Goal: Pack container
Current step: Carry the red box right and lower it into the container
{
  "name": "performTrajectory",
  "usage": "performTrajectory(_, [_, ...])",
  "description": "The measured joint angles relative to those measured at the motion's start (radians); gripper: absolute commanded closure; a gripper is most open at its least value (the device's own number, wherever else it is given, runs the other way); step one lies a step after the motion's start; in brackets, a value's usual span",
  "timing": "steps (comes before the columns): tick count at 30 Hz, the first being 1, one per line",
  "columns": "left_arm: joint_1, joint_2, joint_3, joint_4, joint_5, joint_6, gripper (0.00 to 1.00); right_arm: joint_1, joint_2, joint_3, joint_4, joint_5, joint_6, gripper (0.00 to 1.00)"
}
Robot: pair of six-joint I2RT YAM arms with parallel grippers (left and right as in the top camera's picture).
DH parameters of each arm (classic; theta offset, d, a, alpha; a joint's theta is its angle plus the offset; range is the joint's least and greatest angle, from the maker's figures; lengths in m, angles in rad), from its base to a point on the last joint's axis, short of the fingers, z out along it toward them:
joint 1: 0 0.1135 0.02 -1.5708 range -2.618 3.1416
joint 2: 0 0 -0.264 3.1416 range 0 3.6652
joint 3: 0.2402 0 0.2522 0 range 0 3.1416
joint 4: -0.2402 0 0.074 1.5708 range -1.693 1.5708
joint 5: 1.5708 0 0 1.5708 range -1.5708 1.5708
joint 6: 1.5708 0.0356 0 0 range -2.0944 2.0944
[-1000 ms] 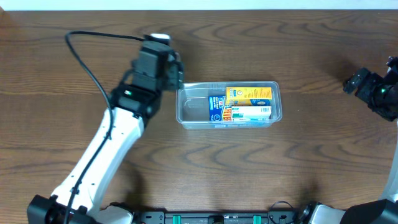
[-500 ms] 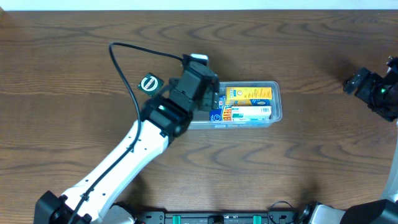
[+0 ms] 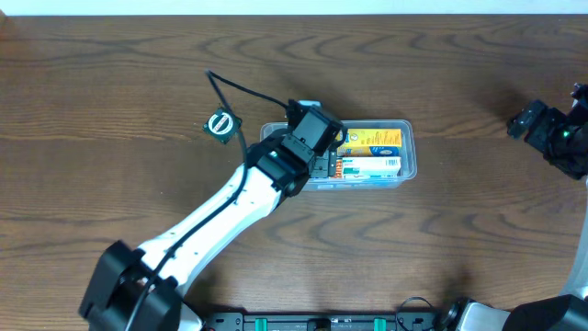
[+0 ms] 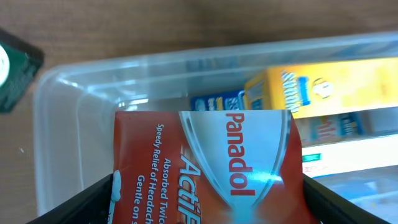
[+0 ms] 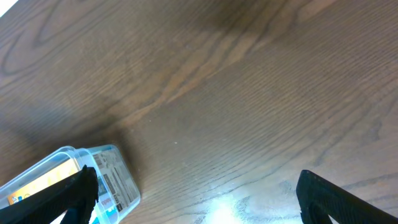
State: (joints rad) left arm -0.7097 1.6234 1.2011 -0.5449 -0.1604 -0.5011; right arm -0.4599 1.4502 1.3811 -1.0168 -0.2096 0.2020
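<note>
Container (image 3: 411, 164) mid-desk (image 3: 459, 248); yellow box (image 3: 369, 140) and white box (image 3: 375, 169) fill its right half. Left end effector (image 4: 208, 202) above container's left half, clamped on red Panadol box (image 4: 211, 143). Right end effector (image 5: 196, 198) well right of container, jaws spread wide. Dark green item (image 3: 220, 123) near container's left end.
</note>
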Motion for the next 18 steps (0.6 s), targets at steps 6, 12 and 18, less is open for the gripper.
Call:
performTrajectory(6, [0.0,0.042,0.0,-0.001,-0.001,-0.012,0.18,0.0,0.0,0.0,0.0,0.0,0.0,0.01])
performTrajectory(12, [0.0,0.058,0.0,-0.027,-0.035,-0.02,0.18,0.0,0.0,0.0,0.0,0.0,0.0,0.01])
performTrajectory(18, [0.0,0.058,0.0,-0.037,-0.093,-0.019,0.18,0.0,0.0,0.0,0.0,0.0,0.0,0.01])
